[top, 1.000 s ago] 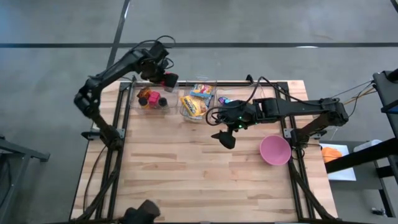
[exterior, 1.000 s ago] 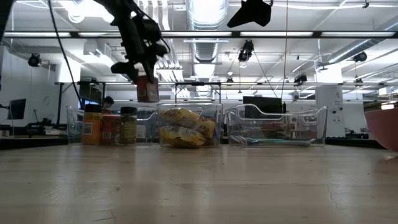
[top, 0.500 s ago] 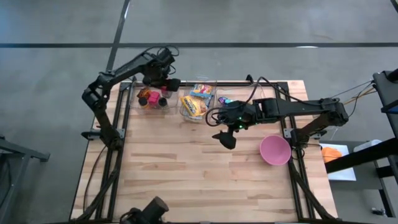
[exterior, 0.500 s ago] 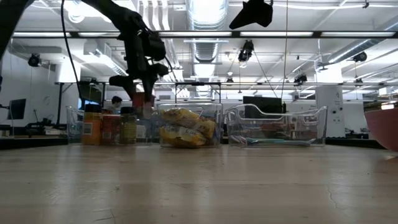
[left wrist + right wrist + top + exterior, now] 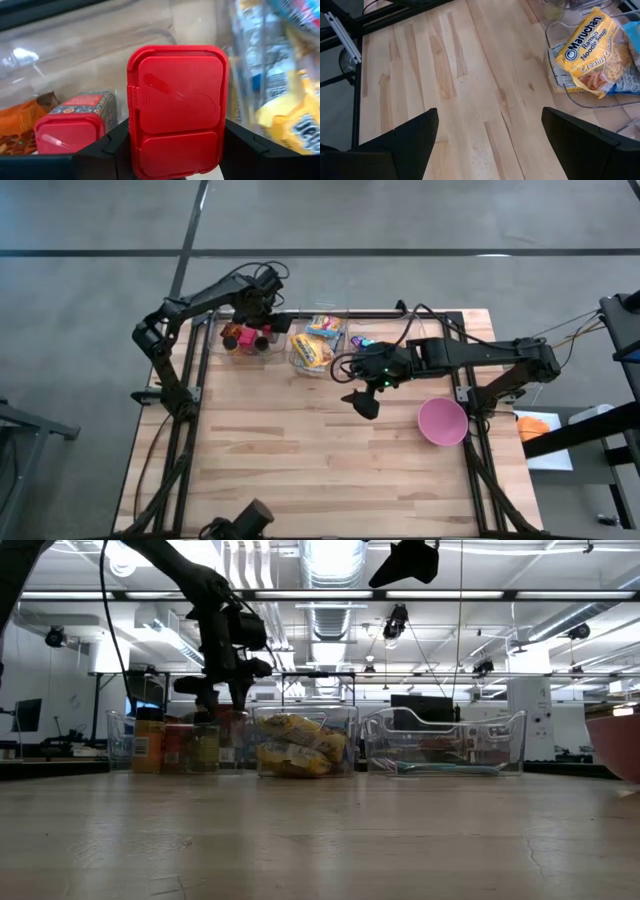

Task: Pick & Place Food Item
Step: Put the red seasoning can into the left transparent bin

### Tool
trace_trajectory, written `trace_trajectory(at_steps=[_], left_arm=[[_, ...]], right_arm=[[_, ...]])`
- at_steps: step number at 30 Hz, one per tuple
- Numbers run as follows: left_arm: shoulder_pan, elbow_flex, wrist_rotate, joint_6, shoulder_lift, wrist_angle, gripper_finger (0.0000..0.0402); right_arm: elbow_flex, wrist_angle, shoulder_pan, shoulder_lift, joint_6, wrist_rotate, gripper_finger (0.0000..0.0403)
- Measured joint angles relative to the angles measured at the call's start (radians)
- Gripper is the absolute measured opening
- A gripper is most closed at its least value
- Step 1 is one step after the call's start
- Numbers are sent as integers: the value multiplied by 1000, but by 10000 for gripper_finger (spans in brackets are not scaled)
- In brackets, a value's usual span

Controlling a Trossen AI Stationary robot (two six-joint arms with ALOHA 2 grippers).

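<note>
Two arms from above: left gripper (image 5: 262, 332) over the far-left clear bin (image 5: 243, 352), right gripper (image 5: 366, 402) over bare tabletop (image 5: 300, 450) near a pink bowl (image 5: 441, 422). Left wrist: fingers (image 5: 112, 145) clamped on a red-lidded container (image 5: 176, 107) inside the bin. Right wrist: fingers (image 5: 415, 135) wide apart, empty, ramen packet (image 5: 592, 50) nearby.

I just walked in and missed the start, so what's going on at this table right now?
The left gripper is shut on a red-lidded spice container, holding it inside the clear bin at the table's far left corner, next to another red-lidded tin. The right gripper hangs open over bare wood near the table's middle, waiting. A middle bin holds ramen noodle packets, and a pink bowl sits near the right edge.
</note>
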Motion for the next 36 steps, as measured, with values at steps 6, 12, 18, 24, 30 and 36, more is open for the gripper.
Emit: trace_trajectory(at_steps=[6,12,18,24,30,36], left_arm=[[-3,-44,3,-8,0,14,213],[-11,-82,7,-8,0,63,213],[-15,-124,7,-7,0,87,213],[-16,-138,7,2,0,96,213],[-15,-139,6,12,0,96,213],[-15,-139,4,14,0,96,227]], right_arm=[[0,0,0,0,1,0,351],[0,-1,0,0,6,-1,351],[0,-5,6,0,6,-1,351],[0,-5,7,0,5,-2,351],[0,-5,7,0,5,-2,351],[0,-5,7,1,5,-2,351]])
